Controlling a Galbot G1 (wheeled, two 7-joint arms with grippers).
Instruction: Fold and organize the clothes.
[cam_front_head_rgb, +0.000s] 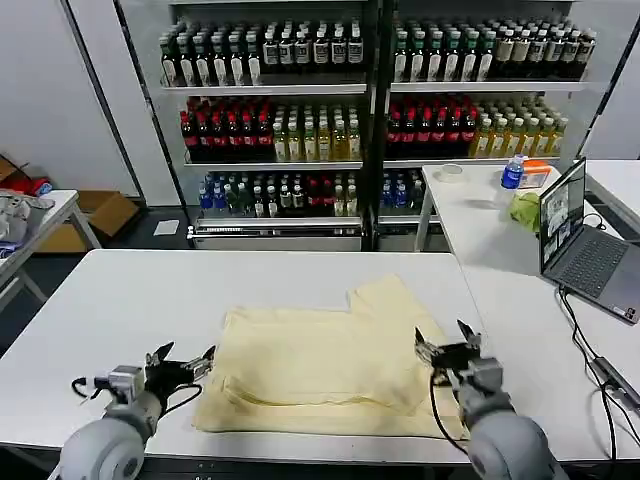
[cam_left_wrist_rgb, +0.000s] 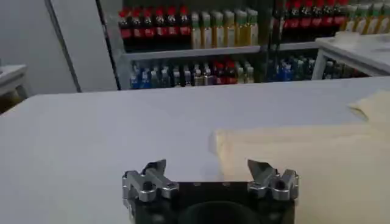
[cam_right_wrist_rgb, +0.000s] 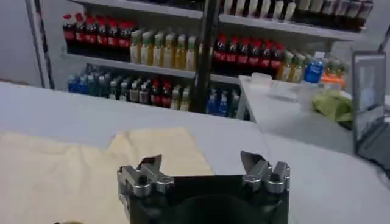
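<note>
A pale yellow T-shirt (cam_front_head_rgb: 325, 365) lies partly folded on the white table (cam_front_head_rgb: 150, 290), one sleeve (cam_front_head_rgb: 385, 295) sticking out toward the far side. My left gripper (cam_front_head_rgb: 185, 363) hovers open just off the shirt's left edge, nothing between its fingers. The left wrist view has the shirt (cam_left_wrist_rgb: 304, 158) ahead of the open left gripper (cam_left_wrist_rgb: 208, 167). My right gripper (cam_front_head_rgb: 445, 343) is open over the shirt's right edge, holding nothing. In the right wrist view the shirt (cam_right_wrist_rgb: 67, 170) spreads in front of the open right gripper (cam_right_wrist_rgb: 201, 161).
A second white table (cam_front_head_rgb: 480, 215) at the right carries an open laptop (cam_front_head_rgb: 585, 240), a yellow-green cloth lump (cam_front_head_rgb: 525, 210) and a blue-capped bottle (cam_front_head_rgb: 512, 172). A cable (cam_front_head_rgb: 585, 340) trails along the table's right side. Shelves of drink bottles (cam_front_head_rgb: 300, 110) stand behind.
</note>
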